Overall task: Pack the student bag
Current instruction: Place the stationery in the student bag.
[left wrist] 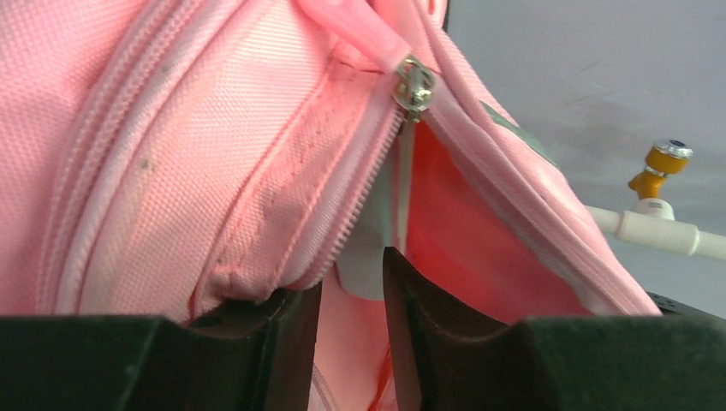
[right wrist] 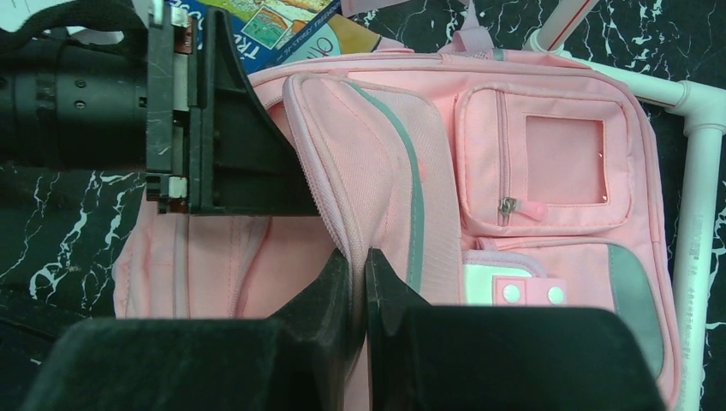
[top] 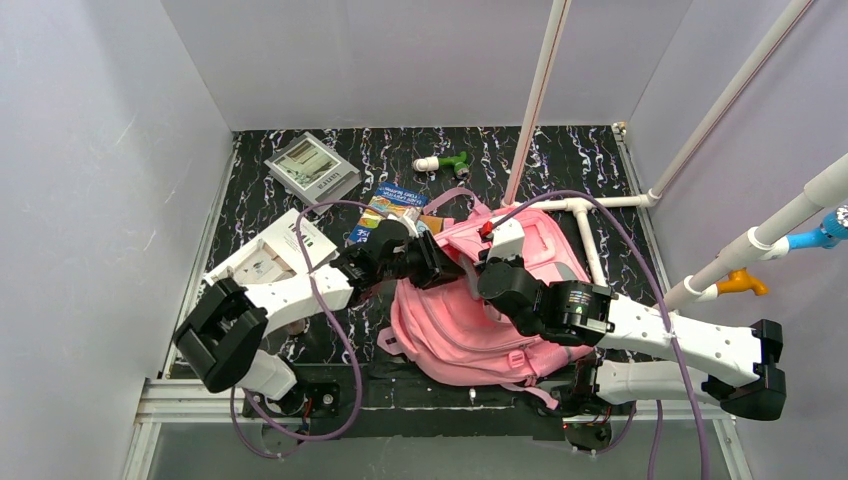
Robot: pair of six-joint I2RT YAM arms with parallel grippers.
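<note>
Pink student bag [top: 470,335] lies mid-table between the arms, long axis far-to-near. Right gripper [right wrist: 358,257] is clamped on a fold of its front panel, likely lifting the lip. Left gripper [left wrist: 351,276] is nearer the opening, which lies straight ahead below the zip slider [left wrist: 417,86]. Its jaws are narrow, and a grip on the white item [left wrist: 377,244] can't be told.

A black tabletop [top: 590,160] veined in white is enclosed by plain pale walls [top: 90,150] on three sides; white pipes [top: 540,90] are mounted at right.
</note>
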